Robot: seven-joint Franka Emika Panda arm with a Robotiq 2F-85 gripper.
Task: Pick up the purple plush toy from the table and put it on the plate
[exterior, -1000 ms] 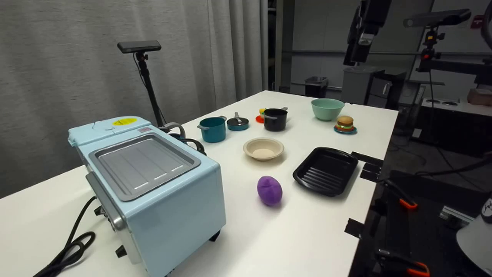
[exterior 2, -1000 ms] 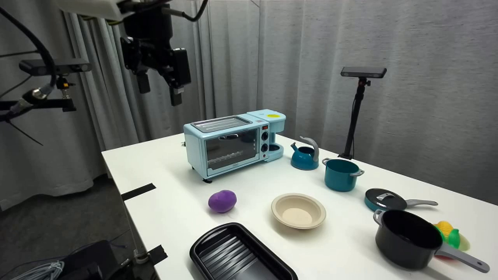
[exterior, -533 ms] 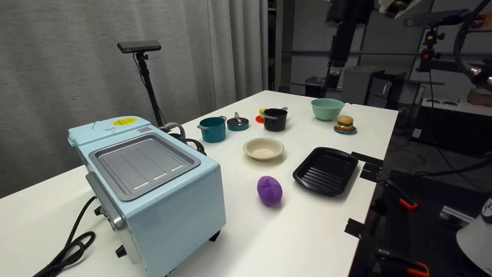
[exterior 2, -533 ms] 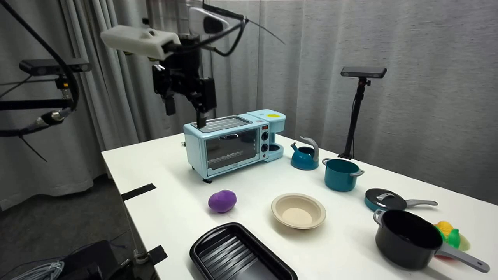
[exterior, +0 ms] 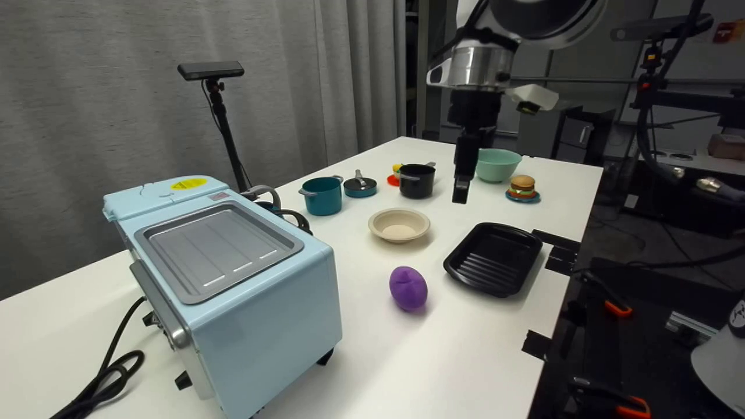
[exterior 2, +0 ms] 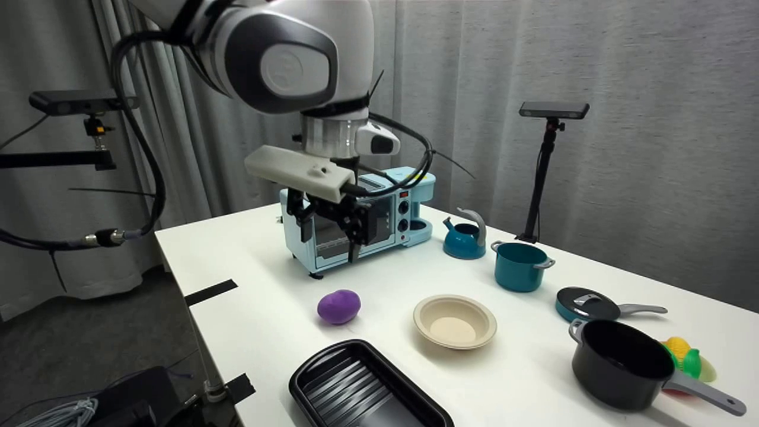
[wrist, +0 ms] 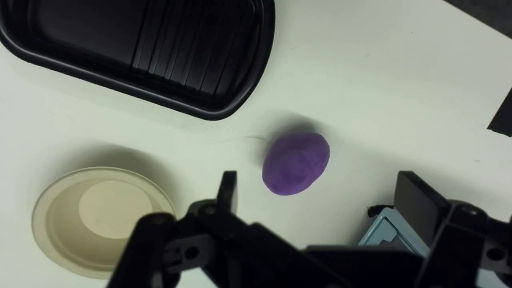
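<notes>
The purple plush toy [exterior: 408, 288] lies on the white table [exterior: 372, 361], and it also shows in an exterior view [exterior 2: 339, 306]. The beige plate [exterior 2: 455, 323] stands on the table beside it, with nothing in it. My gripper [exterior 2: 329, 243] is above the table, higher than the toy and apart from it. It also shows in an exterior view [exterior: 460, 195]. In the wrist view my gripper [wrist: 317, 173] is open, its fingers wide apart. There the toy [wrist: 296, 164] appears between and beyond the fingertips, and the plate [wrist: 116, 210] is at lower left, partly hidden behind the left finger.
A black ridged tray [exterior: 493, 259] lies close to the toy. The light blue toaster oven [exterior: 273, 326] stands beside the toy, behind my gripper in an exterior view [exterior 2: 295, 243]. A teal pot [exterior: 323, 196], black pot [exterior: 417, 181], mint bowl [exterior: 495, 166] and toy burger [exterior: 522, 186] stand farther off.
My gripper has come down and moved over the table towards the toy, staying open. The toy, plate and other objects have not moved.
</notes>
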